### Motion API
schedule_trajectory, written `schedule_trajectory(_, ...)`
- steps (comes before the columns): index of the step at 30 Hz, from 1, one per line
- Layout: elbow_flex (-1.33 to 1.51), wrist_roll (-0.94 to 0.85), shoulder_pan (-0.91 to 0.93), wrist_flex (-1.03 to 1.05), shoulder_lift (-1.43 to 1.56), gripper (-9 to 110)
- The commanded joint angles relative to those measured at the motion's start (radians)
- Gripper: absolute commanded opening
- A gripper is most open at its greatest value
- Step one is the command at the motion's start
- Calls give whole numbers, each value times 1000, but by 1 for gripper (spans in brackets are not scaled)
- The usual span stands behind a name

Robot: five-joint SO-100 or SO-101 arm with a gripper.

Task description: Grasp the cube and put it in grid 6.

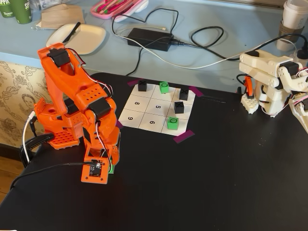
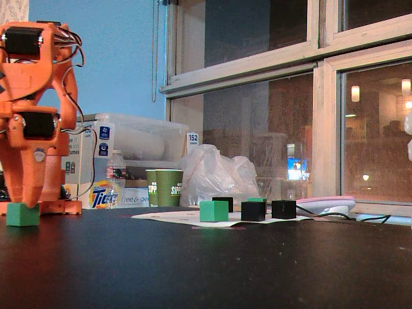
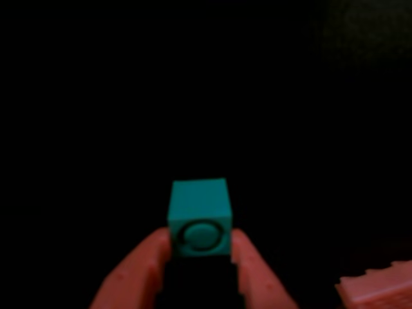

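The cube point(image 3: 199, 209), green with a black ring on one face, sits between my orange fingertips point(image 3: 158, 248) in the wrist view, and both touch its sides. My gripper point(image 3: 199, 241) is shut on it. In a fixed view the cube point(image 2: 22, 214) rests on the black table under the gripper point(image 2: 23, 205), beside the arm's base. In the other fixed view only a sliver of the cube point(image 1: 111, 167) shows beside the wrist. Grid 6 point(image 1: 152, 122) is an empty white cell in the paper's near row, well to the right of the gripper point(image 1: 109, 168).
On the paper grid point(image 1: 137, 103) stand two more green ringed cubes point(image 1: 173, 123) point(image 1: 164, 87) and three black cubes point(image 1: 179, 107). A white robot arm point(image 1: 269, 82) stands at the right. Cables, a plate and cups lie on the blue surface behind.
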Motion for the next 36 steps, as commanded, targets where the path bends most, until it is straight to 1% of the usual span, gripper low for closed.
schedule_trajectory(1, -60, 43, -49, 35, 35, 0)
schedule_trajectory(5, -186, 117, -221, 150, 61, 0)
schedule_trajectory(12, -419, 298, -683, 285, -5, 0)
schedule_trajectory(15, -508, 359, -851, 298, -66, 0)
schedule_trajectory(17, -566, 388, -925, 305, -118, 0)
schedule_trajectory(23, -621, 416, -1005, 253, -235, 0)
schedule_trajectory(32, -611, 410, -992, 229, -272, 0)
schedule_trajectory(34, -606, 396, -992, 238, -267, 9)
schedule_trajectory(36, -598, 388, -994, 242, -261, 16)
